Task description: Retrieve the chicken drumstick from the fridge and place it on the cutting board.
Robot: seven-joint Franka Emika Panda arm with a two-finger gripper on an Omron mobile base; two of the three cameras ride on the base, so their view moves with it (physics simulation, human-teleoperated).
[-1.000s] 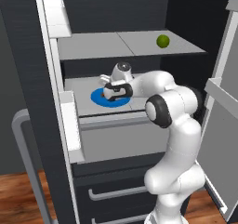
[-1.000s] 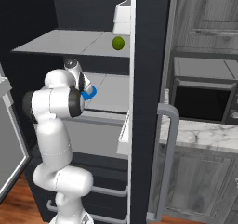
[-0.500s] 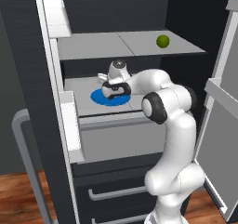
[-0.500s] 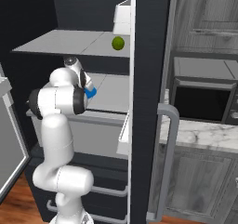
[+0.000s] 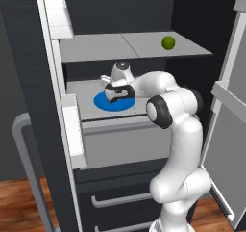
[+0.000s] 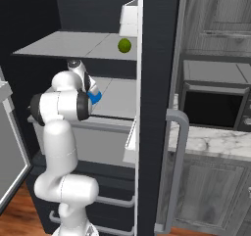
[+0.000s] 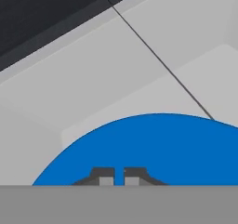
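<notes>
While slightly higher than before, the hand (image 7: 119, 176) overhangs the blue plate (image 7: 153, 148).

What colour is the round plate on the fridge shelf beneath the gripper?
The plate is solid blue, seen best in the hand view, beneath the gripper.

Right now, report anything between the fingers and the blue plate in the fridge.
Nothing visible: the fingers hang over the blue plate on the fridge shelf. The green fruit sits one shelf higher. The drumstick's whereabouts are unclear.

The white arm reaches forward at shoulder height, elbow bent. Its gripper (image 7: 119, 176) points down, fingertips (image 7: 103, 175) nearly together.
</notes>
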